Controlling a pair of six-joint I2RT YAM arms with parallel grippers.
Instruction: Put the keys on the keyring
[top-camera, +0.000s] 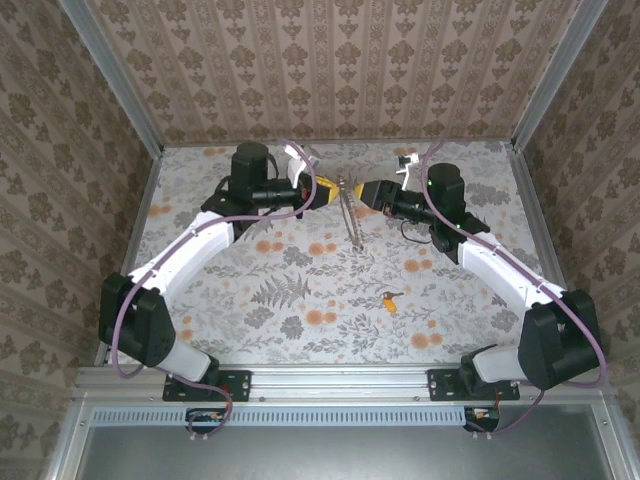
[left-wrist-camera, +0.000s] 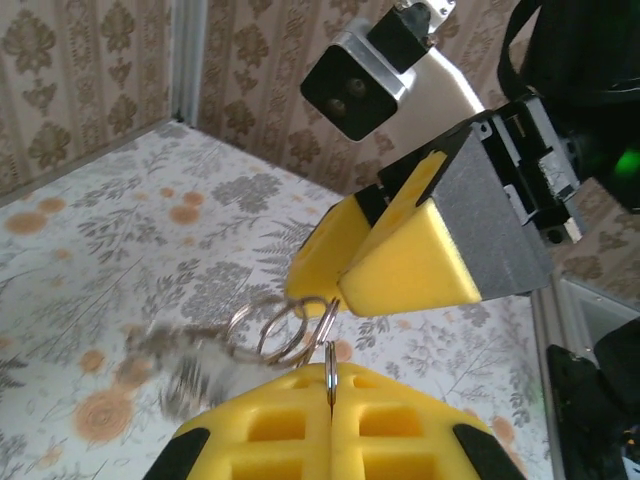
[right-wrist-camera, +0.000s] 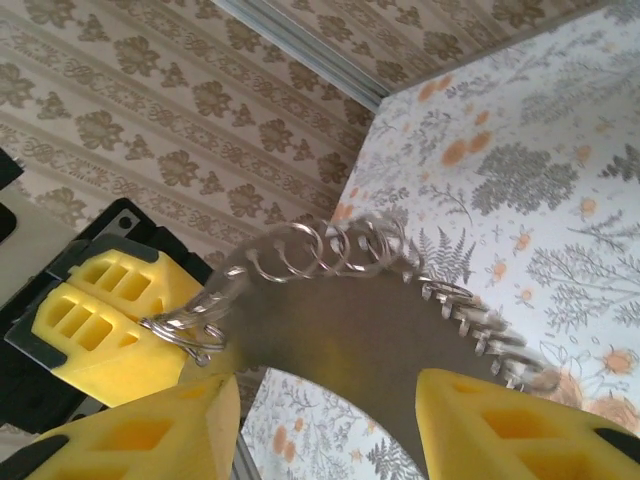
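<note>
The left end effector (top-camera: 320, 190) is pinched shut on the keyring (top-camera: 351, 208), lifting it off the tabletop (top-camera: 250, 300), probably to steady it for threading. The right end effector (top-camera: 374, 192), fingers half parted, hovers beside the hoop without clamping it. The key (top-camera: 390, 297) lies below on the tabletop, not yet threaded.

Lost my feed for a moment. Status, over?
Left gripper shut on keyring, chain dangling. Right gripper open beside it. Key on table, untouched, path clear.
</note>
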